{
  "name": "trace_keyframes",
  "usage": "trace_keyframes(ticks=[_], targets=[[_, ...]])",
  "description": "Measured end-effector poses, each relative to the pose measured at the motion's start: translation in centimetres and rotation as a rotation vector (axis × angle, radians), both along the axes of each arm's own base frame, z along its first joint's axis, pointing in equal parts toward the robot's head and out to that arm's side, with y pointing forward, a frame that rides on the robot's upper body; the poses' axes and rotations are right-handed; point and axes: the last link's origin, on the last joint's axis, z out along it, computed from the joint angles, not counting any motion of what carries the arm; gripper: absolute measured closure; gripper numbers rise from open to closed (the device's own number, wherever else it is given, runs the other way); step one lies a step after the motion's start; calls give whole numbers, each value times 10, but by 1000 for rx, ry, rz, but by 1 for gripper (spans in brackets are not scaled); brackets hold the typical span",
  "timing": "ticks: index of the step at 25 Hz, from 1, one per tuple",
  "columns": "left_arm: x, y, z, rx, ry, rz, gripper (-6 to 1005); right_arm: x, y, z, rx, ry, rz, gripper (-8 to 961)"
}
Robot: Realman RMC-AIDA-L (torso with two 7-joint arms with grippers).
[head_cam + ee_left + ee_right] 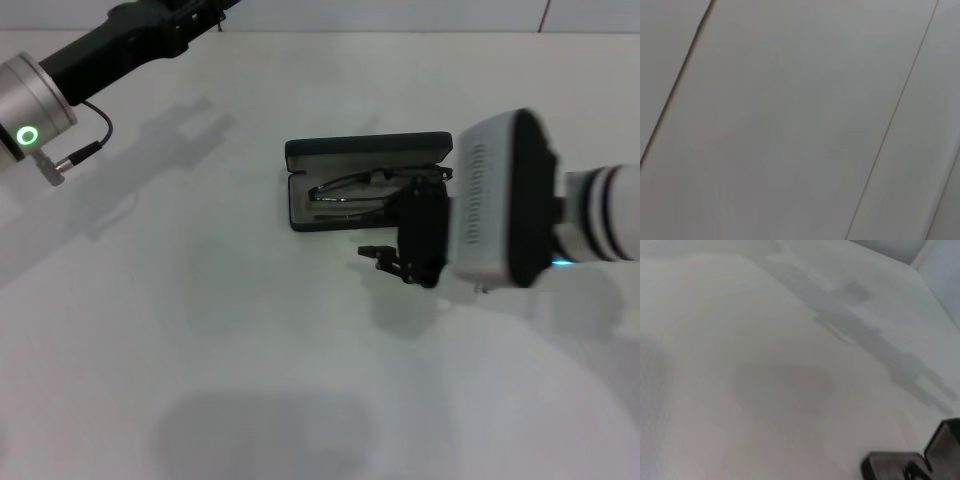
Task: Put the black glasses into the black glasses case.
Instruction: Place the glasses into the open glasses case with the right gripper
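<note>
The black glasses case (368,150) lies open at the table's middle, lid up at the far side. The black glasses (345,190) lie inside on the grey lining, with one temple reaching toward the case's right end. My right gripper (374,257) hovers just in front of the case's right front corner, fingers apart and empty. A black corner that looks like the case shows in the right wrist view (900,462). My left arm (120,40) is parked at the far left, with its gripper (175,25) at the top edge. The left wrist view shows only plain panels.
The white table (200,350) spreads around the case, with arm shadows on it. The right arm's large white wrist housing (505,200) hangs over the table to the right of the case. A wall edge runs along the far side.
</note>
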Motion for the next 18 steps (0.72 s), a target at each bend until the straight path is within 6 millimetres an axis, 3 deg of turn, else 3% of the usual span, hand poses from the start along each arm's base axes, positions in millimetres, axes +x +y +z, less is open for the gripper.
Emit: trace_keyframes(ticks=[4, 10, 14, 18], targets=[[0, 0, 1, 1, 2, 0, 392, 13, -2, 23, -59, 130, -60, 611], [0, 1, 1, 2, 4, -1, 394, 60, 22, 58, 14, 318, -303, 603], [-2, -1, -1, 4, 10, 0, 394, 78, 30, 67, 32, 454, -388, 598], [-2, -2, -2, 9, 17, -3, 393, 83, 38, 67, 15, 501, -448, 593]])
